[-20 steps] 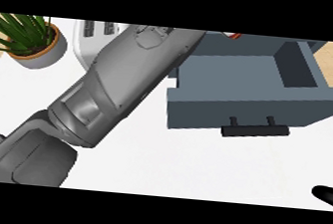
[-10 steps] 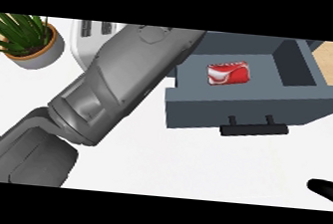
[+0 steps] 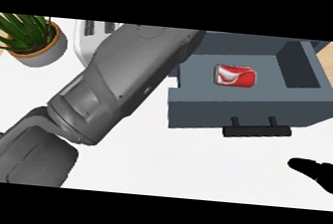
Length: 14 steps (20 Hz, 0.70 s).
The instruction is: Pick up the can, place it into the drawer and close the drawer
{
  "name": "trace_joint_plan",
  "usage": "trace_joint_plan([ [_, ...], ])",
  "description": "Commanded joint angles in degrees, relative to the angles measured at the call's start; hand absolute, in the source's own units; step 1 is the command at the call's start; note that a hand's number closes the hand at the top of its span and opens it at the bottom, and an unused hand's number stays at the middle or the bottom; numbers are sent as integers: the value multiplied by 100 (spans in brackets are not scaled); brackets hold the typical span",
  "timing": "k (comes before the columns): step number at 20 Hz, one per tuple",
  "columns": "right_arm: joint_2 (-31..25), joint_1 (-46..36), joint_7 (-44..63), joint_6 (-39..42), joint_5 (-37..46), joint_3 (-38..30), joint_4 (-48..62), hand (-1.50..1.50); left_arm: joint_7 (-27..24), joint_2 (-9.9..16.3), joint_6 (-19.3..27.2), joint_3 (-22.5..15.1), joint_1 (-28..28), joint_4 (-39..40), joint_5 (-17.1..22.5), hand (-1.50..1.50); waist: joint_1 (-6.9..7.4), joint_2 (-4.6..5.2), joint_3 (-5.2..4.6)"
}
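Observation:
The red can (image 3: 236, 75) lies on its side on the floor of the open blue-grey drawer (image 3: 288, 107), with no hand touching it. The drawer's black handle (image 3: 256, 131) faces me. My left forearm (image 3: 120, 85) runs from the lower left up to the drawer's left rim, and its hand is cut off at the top of the view. My right hand (image 3: 325, 177) lies low at the right edge, in front of the drawer and apart from it, fingers straight and holding nothing.
A potted plant (image 3: 29, 39) stands at the back left. A white toaster (image 3: 95, 35) sits behind my left forearm. The white counter (image 3: 194, 166) stretches in front of the drawer.
A second ago the can was up at the drawer's back edge; it now lies inside the drawer, let go. The left forearm has shifted slightly left.

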Motion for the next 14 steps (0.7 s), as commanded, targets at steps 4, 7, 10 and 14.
trace_joint_plan([
  [4,-306,-571,-386,-143,1482,710,786,-150,-177,0,29,30,-38,67,212,-150,194,-29,-5],
  [7,-114,-424,-880,-484,2218,1208,1420,-150,-162,0,7,4,-234,120,134,-150,299,-39,0],
  [10,-248,-1002,-857,-458,2462,1266,2110,-150,-331,0,-94,-13,-50,182,79,-150,394,-64,-7],
  [14,-110,-1512,-873,-790,3191,1577,2991,-150,-5,6,-177,-5,-296,390,-42,-150,483,-82,-8],
])
